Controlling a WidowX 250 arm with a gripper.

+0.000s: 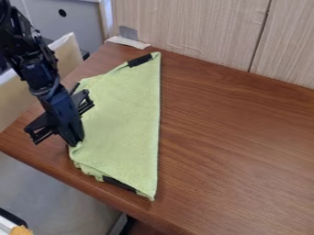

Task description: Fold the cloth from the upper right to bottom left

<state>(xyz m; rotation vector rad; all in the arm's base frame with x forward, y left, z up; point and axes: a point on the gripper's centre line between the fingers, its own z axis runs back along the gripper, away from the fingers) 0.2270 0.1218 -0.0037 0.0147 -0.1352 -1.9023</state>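
Jaws on your gripper are low, right at the left edge of the green cloth. Can't tell from this view if they're open, closed or pinching fabric, so check before you lift. Arm angles in from upper left.

Cloth lies left of centre on the worktop, long straight crease down its right side. Fold looks mostly made; I'd call this the placing step. Layers bunch a bit at the lower left, so set the moving corner down flush with the one beneath. Keep the jaws low, let go fully, then back off straight up. A sideways exit could drag the top layer and skew the crease.

Dark strips sit at the upper edge and lower edge; leave those be. Further out: pale scrap by the wood panel, well away from your path.
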